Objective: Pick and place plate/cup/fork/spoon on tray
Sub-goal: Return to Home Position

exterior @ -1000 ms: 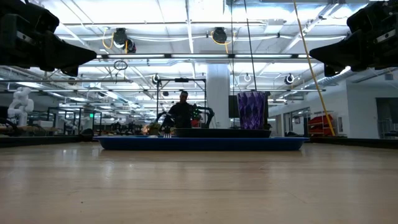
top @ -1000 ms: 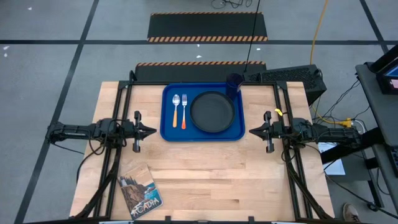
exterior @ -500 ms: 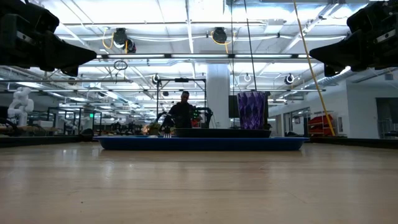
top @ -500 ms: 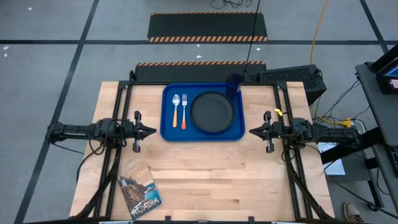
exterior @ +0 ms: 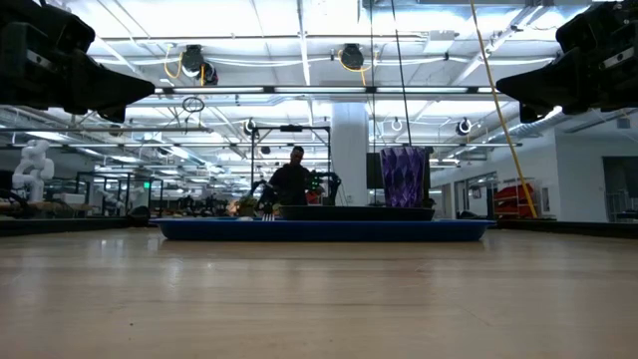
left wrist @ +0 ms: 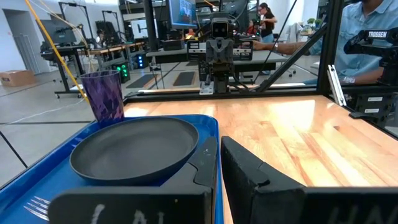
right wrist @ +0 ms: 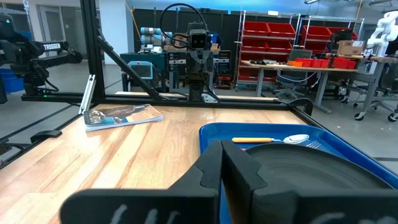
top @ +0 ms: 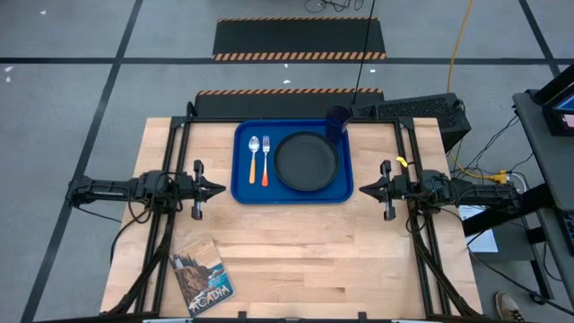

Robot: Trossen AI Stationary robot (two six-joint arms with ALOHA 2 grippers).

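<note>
While both grippers, left (top: 218, 189) and right (top: 365, 189), sit closed and empty, plate (top: 307, 161), cup (top: 337, 118), fork (top: 265, 160) and spoon (top: 254, 158) rest on the tray (top: 244, 191).

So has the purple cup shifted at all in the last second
No. In the high view the cup sits in the same far right corner of the tray, just beyond the plate, exactly as before.

"TROSSEN" on far arm (left wrist: 375, 38); "ACADIA" on booklet (top: 202, 275)
</note>
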